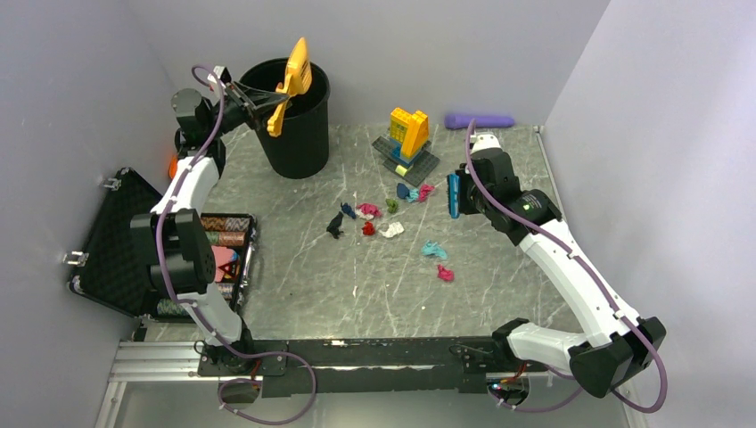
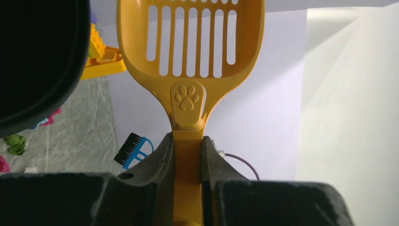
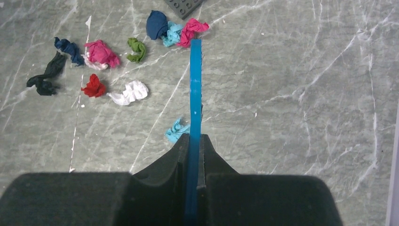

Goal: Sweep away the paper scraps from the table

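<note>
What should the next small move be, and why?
Probably lower the left end effector to set the orange scoop on the table beside the paper scraps: the scoop hangs over the black bin, scraps lie unswept, and the right end effector holds the blue brush beside them.

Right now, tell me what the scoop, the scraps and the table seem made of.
Scoop: moulded plastic, smooth, slightly glossy yellow-orange, judging by the embossed paw print and even slots.
Paper scraps: thin crumpled paper, matte, sharply creased, possibly tissue.
Table: marble-patterned grey-green surface with white veins, low sheen; stone or printed laminate, I cannot tell.
</note>
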